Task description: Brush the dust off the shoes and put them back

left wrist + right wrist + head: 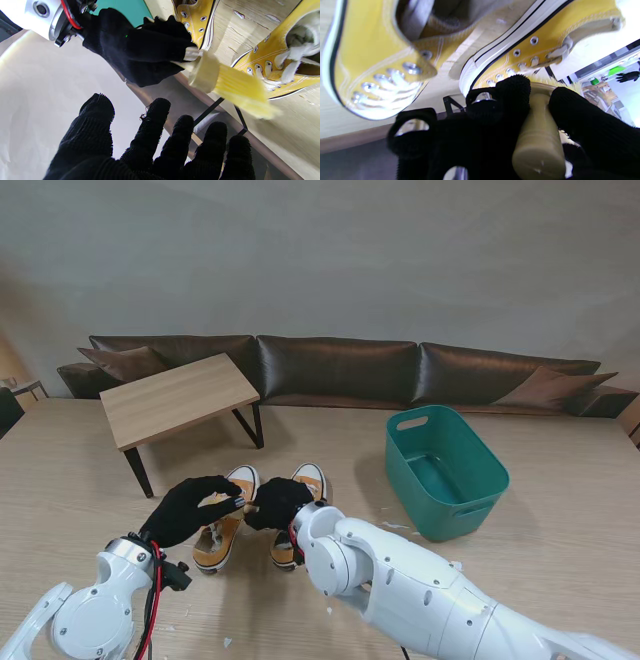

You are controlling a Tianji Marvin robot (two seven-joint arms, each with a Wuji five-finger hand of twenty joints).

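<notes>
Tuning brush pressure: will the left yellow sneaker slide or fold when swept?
Left yellow sneaker rests unheld on smooth wood, left hand open, so it probably slides. Its canvas upper looks soft, likely dimpling under the brush in the right hand.

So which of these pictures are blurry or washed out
Left wrist view: the brush bristles smear with motion blur, and pale glare fills the area beside the right hand. Right wrist view: the nearer shoe is soft, its eyelets flaring. Stand view: evenly lit, sharp.
</notes>
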